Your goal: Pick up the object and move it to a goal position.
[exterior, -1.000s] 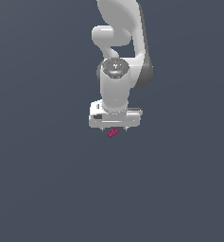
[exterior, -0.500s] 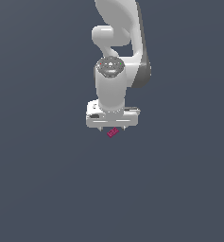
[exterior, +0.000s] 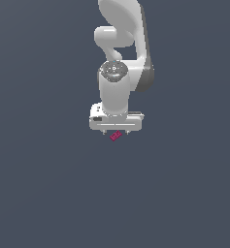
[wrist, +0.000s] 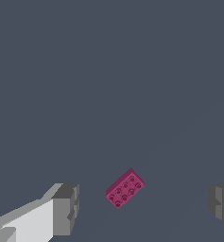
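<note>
Magenta block (wrist: 125, 188), studded like a toy brick, lies on the grey floor (wrist: 108, 71) between the gripper (wrist: 144, 205) fingers, which are wide open, not touching it. Prob. light, stiff, smooth; pinch across its long flat sides, mid-length.

A bare simulated scene, not a real room: everything sits against one flat, uniform slate-grey ground (exterior: 43, 184) with no walls, furniture or texture. The white arm (exterior: 117, 68) and pink block (wrist: 124, 188) are smooth, plainly shaded renders.
</note>
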`<state>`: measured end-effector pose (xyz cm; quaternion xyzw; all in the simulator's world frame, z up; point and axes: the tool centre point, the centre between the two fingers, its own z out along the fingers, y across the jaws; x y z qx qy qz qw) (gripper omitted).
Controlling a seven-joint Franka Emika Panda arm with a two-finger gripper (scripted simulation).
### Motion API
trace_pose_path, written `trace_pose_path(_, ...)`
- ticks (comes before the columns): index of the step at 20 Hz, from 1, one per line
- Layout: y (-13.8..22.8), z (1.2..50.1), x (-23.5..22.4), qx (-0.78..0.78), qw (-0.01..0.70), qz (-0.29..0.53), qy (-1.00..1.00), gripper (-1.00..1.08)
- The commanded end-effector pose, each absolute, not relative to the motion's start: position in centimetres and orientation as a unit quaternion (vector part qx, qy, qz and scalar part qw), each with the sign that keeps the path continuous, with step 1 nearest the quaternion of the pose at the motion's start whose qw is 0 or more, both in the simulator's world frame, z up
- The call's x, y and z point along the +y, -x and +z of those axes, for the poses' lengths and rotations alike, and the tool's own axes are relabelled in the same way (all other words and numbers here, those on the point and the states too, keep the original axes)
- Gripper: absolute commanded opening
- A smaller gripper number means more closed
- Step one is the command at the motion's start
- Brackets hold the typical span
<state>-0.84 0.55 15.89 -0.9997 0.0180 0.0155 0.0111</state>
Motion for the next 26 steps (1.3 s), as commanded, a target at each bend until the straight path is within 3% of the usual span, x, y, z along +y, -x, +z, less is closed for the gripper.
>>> trace_pose_path(1, 1.1, 15.4, 0.6, 0.036, 0.011, 0.015, 0.999, 1.00)
trace_pose_path(26, 7.1, 7.8, 0.9, 0.343, 0.003, 0.005, 0.939, 1.00)
